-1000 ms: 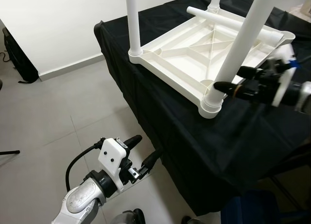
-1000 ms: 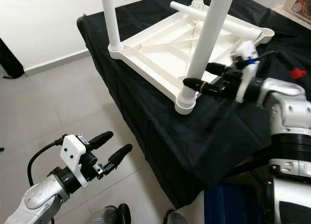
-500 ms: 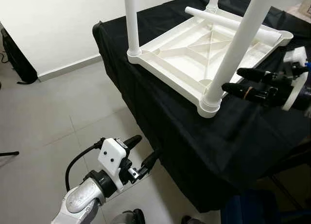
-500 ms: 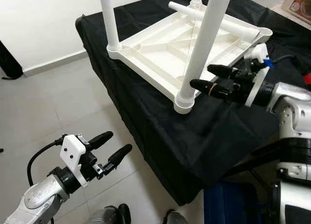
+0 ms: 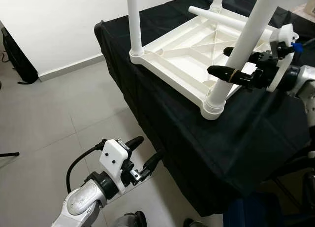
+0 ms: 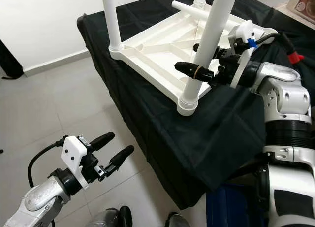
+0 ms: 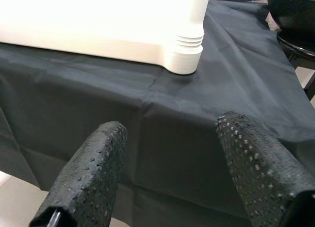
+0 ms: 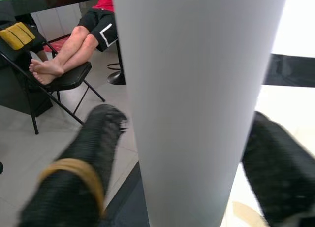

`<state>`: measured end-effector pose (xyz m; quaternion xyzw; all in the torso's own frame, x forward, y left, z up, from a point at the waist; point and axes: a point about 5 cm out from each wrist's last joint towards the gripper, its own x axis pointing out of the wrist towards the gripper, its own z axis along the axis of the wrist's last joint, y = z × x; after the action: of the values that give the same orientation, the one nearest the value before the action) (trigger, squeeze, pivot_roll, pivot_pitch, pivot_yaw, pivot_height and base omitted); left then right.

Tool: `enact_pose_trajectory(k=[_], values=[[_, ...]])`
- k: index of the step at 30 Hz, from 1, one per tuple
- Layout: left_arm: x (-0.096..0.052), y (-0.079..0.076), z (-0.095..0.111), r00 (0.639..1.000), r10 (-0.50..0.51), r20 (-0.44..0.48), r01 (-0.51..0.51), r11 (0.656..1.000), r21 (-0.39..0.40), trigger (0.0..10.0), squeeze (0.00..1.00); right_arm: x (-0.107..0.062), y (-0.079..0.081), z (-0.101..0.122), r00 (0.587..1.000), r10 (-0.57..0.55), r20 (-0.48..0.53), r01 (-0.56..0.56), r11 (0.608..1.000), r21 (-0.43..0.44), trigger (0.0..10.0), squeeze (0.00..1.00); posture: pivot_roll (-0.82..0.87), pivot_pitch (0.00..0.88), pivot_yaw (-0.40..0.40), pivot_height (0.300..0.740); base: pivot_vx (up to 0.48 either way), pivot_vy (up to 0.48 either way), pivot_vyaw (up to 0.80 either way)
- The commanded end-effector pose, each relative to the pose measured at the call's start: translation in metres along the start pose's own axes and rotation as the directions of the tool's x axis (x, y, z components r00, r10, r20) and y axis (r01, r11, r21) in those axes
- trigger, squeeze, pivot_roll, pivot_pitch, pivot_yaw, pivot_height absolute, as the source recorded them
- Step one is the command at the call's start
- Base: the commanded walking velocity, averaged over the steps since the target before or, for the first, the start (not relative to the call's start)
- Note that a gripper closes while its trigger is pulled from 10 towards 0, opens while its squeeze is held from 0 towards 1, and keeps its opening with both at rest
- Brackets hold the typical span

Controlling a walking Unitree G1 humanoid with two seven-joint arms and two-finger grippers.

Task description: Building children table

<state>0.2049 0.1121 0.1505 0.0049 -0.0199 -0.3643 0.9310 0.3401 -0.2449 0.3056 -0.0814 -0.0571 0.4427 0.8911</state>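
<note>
Children's table (image 5: 197, 45) lies upside down on the black-draped worktop (image 5: 256, 138), near corner right at the edge. Near leg (image 6: 209, 40) stands seated in its corner socket (image 6: 188, 105); two more legs upright behind, one loose leg (image 5: 231, 21) lying across the underside. Right hand (image 6: 202, 59) straddles the near leg, fingers spread either side, not clamped — wrist view shows a gap only on the left side. Left hand (image 5: 142, 153) hangs beside the worktop edge, open and idle. Risks: a sideways push could tilt the leg in its socket, or slide the whole frame off the worktop edge — the cloth looks slippery. A seated person's legs (image 8: 74, 45) are beyond.
</note>
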Motion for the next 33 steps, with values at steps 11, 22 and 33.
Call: enact_pose_trajectory(k=[11, 22, 33], values=[[0.000, -0.003, -0.003, 1.000, -0.007, -0.014, 0.007, 1.000, -0.001, 10.0, 0.00, -0.017, -0.007, 0.000, 0.998, -0.047, -0.032, 0.047, 0.999, -0.017, 0.0, 0.00, 0.01, 0.223, -0.013, 0.740, 0.000, 0.000, 0.00], [-0.001, -0.001, -0.003, 1.000, -0.007, -0.017, 0.007, 1.000, 0.001, 10.0, 0.00, 0.027, 0.023, -0.030, 0.870, -0.451, -0.200, 0.450, 0.892, -0.051, 0.0, 0.00, 0.00, 0.228, -0.016, 0.740, 0.000, 0.000, 0.00], [-0.001, -0.001, -0.004, 1.000, -0.008, -0.017, 0.008, 1.000, 0.001, 10.0, 0.00, 0.023, 0.063, -0.073, 0.544, -0.766, -0.342, 0.782, 0.611, -0.126, 0.0, 0.00, 0.00, 0.222, -0.021, 0.740, 0.000, 0.000, 0.00]])
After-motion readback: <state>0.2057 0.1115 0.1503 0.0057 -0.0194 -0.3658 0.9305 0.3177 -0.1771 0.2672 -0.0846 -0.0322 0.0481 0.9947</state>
